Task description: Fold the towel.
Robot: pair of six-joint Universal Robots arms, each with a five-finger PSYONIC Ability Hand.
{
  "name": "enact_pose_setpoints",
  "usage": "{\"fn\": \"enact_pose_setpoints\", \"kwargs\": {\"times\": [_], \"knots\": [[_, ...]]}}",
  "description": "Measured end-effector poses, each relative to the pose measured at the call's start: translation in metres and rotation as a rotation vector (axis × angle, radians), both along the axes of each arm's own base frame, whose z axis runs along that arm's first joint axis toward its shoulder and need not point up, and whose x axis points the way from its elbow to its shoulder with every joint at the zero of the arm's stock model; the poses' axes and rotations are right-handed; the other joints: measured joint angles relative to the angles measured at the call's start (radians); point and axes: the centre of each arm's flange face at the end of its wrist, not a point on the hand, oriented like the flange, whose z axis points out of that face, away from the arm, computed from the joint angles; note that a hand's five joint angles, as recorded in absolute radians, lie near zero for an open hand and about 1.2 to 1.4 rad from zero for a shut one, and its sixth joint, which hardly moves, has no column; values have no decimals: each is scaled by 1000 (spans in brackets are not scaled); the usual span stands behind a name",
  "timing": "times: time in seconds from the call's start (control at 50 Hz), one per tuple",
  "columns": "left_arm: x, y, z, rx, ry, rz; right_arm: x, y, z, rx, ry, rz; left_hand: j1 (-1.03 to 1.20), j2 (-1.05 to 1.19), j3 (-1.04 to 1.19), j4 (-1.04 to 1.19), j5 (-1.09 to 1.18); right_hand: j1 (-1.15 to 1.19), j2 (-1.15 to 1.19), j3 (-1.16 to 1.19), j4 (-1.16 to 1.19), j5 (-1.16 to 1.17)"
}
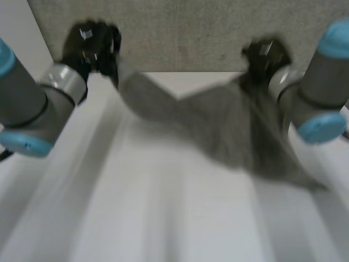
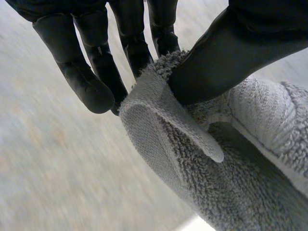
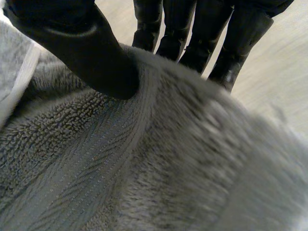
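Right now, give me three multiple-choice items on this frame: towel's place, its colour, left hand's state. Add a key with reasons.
1. Where is the towel?
A) spread flat on the table
B) held up between the left hand and the right hand
C) draped over one arm

2. What colour is the towel?
A) grey
B) red
C) blue

3. What is the left hand's state?
A) open, off the towel
B) shut, holding nothing
C) shut on the towel

Key:
1 B: the head view shows it strung from one hand to the other, sagging above the white table.
2 A: both wrist views show grey pile.
3 C: in the left wrist view the thumb pins the towel's end against the fingers.
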Motion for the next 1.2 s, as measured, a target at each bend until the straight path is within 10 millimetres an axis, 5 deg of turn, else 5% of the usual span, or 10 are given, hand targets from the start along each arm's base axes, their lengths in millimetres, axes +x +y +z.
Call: {"fn": "enact_pose_setpoints", "kwargs": {"times": [0.04,0.1,0.18,0.24,0.32,0.38,0.48,0.66,0.84,1.2], "knots": [[-1,-3,28,-51,81,13,-5,0,49,-122,-88,-30,0,0,0,0,0,0,0,8,0,0],[2,-5,59,-99,188,40,-10,5,89,-219,-165,-42,0,0,-1,0,0,0,0,10,0,0],[9,-6,84,-131,293,78,-11,12,102,-232,-188,-31,0,0,-4,0,0,0,0,10,0,1],[13,-6,88,-124,328,100,-9,17,87,-160,-153,-13,0,0,-4,0,0,0,0,10,0,0],[13,-8,64,-55,293,109,-8,24,46,0,-64,12,0,0,-4,0,0,0,0,10,0,0],[10,-9,33,22,228,97,-7,31,13,115,1,27,0,0,-5,0,0,0,0,10,0,0],[1,2,-49,191,4,21,-5,53,-56,319,131,66,0,0,-5,0,0,0,0,10,0,0],[7,45,-145,342,-342,-62,-8,82,-119,498,248,99,0,0,-5,0,0,0,0,10,0,6],[25,70,-162,395,-430,-54,-13,91,-128,537,263,94,0,0,-6,0,0,0,0,10,0,8],[85,52,-123,330,-359,118,-21,118,-86,476,222,127,0,0,-6,0,0,0,0,10,0,8]]}}
